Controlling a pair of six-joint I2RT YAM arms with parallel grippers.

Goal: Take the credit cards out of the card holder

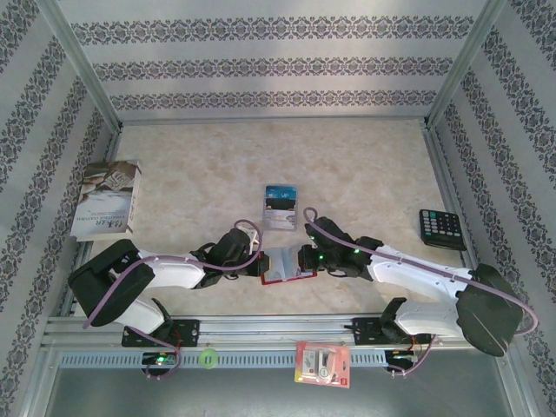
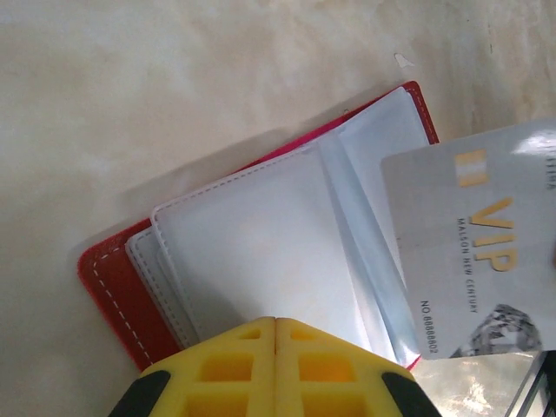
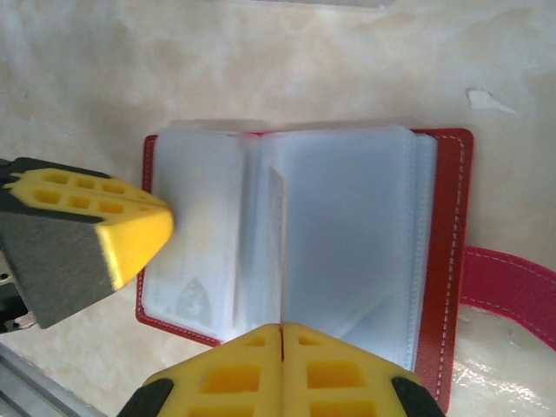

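Red leather card holder (image 3: pixel 347 226) with clear pockets lies open by the middle of the beige table's (image 1: pixel 365 165) near edge. The left gripper (image 2: pixel 276 365), fingers closed, rests on its left page. The right gripper (image 3: pixel 280 369) pinches a silver plastic VIP card (image 2: pixel 478 252) over it. Blue and dark cards (image 1: pixel 280 207) lie just behind.

Leather-like card holder (image 2: pixel 113 291), glossy credit card (image 2: pixel 473 261), perhaps plastic

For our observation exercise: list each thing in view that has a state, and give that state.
card holder: open, lying flat.
right gripper: jaws shut on the VIP card.
VIP card: clamped by the right gripper.
left gripper: jaws shut, nothing between them.
loose cards: stacked on the table, outside the holder.
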